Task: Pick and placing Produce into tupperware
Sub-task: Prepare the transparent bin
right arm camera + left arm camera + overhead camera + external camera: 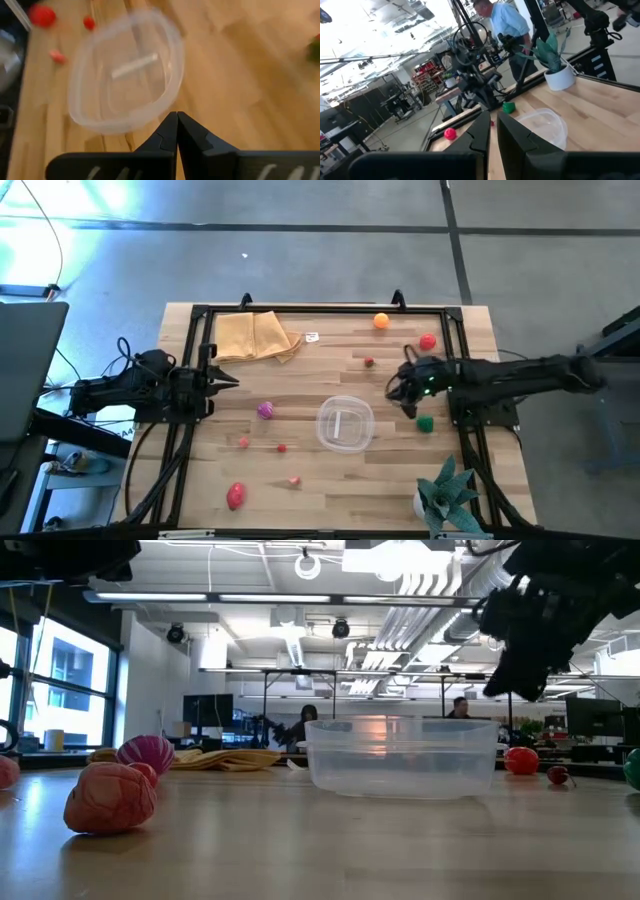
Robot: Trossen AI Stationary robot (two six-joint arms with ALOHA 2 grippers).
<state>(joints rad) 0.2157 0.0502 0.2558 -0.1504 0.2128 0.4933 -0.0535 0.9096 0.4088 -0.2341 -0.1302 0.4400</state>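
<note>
- the tupperware (345,424) sat empty near the middle of the table (330,490), with the produce scattered around it: a magenta piece (265,410) at its 9 o'clock, a red piece (236,496) at 8 o'clock, a green piece (426,422) at 3 o'clock, and an orange piece (381,321) and a red ball (428,341) toward 1 o'clock.
- the right pincer (403,387) hung above the table just off the tub's 2 o'clock, fingers pressed together and carrying nothing; the left pincer (228,381) waited at the table's 9 o'clock edge, likewise closed and empty.
- risk, as a judgement: descending with jaws closed would push a toy aside rather than take it, and the round pieces looked likely to roll; a low sweep could also nudge the light tub.
- the right wrist view looked down into the tub and confirmed nothing lay in it.
- only the low view showed how far the right arm stood clear of the tabletop; only the high view gave the full spread of pieces, plus the tan cloth (256,336) and potted plant (445,493).
</note>
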